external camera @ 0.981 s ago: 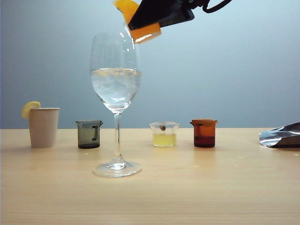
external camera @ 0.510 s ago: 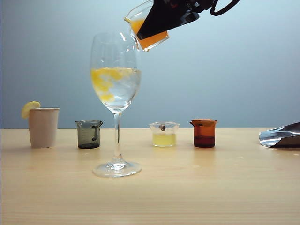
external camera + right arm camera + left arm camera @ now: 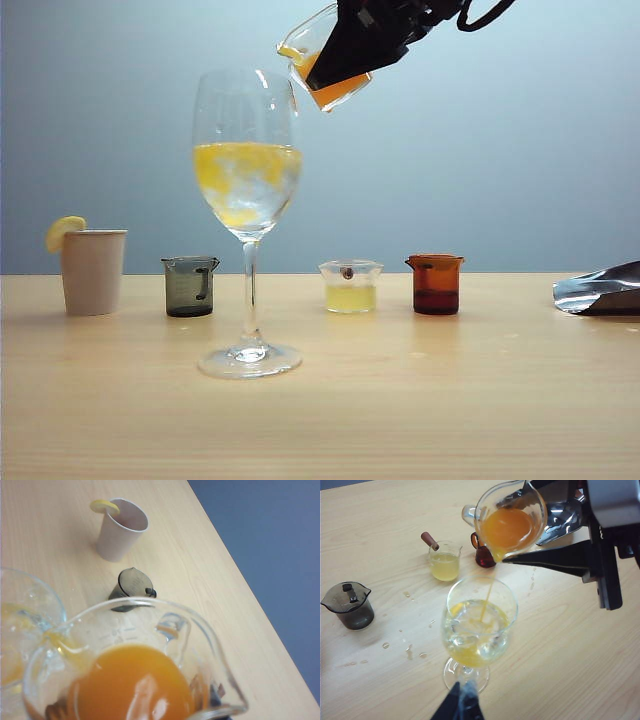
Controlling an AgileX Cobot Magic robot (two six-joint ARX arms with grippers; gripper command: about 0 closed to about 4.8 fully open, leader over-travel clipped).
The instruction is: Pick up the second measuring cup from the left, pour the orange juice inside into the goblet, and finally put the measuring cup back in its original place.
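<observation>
My right gripper [image 3: 345, 50] is high above the table, shut on the small clear measuring cup [image 3: 318, 60]. The cup is tilted, its lip over the rim of the goblet [image 3: 247, 170]. In the left wrist view a thin stream of orange juice [image 3: 507, 527] falls from the cup [image 3: 510, 500] into the goblet [image 3: 480, 625], whose clear liquid is turning yellow-orange. In the right wrist view the cup [image 3: 150, 625] with its juice [image 3: 130, 685] hides the fingers. My left gripper [image 3: 462, 705] hangs shut high above the table, holding nothing.
Along the back stand a beige paper cup with a lemon slice [image 3: 93, 270], a smoky grey cup [image 3: 190, 287], a cup of pale yellow liquid [image 3: 350, 287] and a red-brown cup [image 3: 436, 285]. Crumpled silver foil [image 3: 600, 290] lies far right. Small droplets [image 3: 407, 650] dot the table.
The cup has tipped further and shifted slightly right. Juice has run into the goblet, whose liquid went from clear to yellow-orange. Less juice remains in the cup.
</observation>
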